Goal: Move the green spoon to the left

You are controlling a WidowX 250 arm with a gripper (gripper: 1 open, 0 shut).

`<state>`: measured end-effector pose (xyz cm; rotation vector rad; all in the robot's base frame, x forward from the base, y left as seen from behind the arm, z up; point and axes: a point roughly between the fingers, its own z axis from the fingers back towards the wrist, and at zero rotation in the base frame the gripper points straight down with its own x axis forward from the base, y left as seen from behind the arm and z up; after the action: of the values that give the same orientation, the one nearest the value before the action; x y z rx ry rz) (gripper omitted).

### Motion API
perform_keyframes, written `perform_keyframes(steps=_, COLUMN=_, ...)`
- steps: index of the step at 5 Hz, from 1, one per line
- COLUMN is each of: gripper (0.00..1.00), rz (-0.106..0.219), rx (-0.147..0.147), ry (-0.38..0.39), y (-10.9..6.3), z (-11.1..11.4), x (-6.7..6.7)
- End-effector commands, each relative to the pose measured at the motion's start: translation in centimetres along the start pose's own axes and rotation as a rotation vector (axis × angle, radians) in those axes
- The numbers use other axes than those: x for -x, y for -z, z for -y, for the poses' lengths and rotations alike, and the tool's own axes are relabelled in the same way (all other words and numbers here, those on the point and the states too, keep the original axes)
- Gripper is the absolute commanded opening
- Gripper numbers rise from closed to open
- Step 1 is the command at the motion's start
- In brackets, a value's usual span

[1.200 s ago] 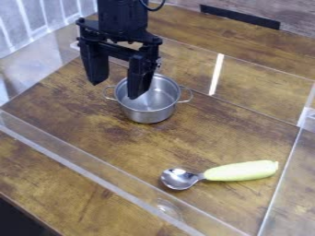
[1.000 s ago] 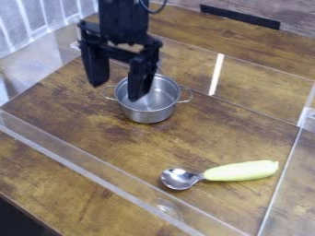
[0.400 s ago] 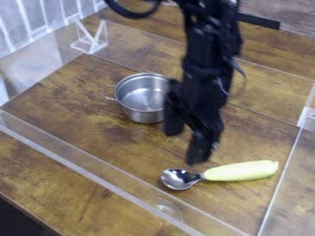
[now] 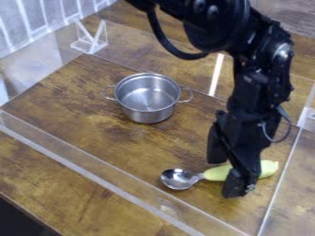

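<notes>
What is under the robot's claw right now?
The claw, open and pointing down, is over the green spoon. The shiny bowl and a bit of the handle show; the middle of the handle is hidden behind the claw.

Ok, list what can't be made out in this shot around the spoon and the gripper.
- Green spoon: most of its handle is hidden behind the gripper; only the silver bowl and bits of green show.
- Contact: the camera view does not show whether the fingers touch the handle or stand just above it.
- Arm: cut off by the top edge.
- Pot: its inside looks empty, but glare blurs it.
</notes>
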<state>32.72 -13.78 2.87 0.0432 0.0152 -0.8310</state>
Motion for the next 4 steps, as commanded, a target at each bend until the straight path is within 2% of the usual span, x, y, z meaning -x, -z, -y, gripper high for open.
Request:
perform_keyframes(steps=1, gripper=1.0, rz=0.059, rx=-0.027, ry=-0.036, y=-1.7, z=-0.1, x=-0.3)
perform_keyframes(steps=2, gripper=1.0, rz=0.063, rx=-0.027, ry=-0.086, y=-1.8, z=-0.1, x=0.4)
perform_keyframes(steps=4, gripper=1.0, rz=0.08, rx=-0.027, ry=-0.055, y=-2.1, z=-2.0, x=0.6)
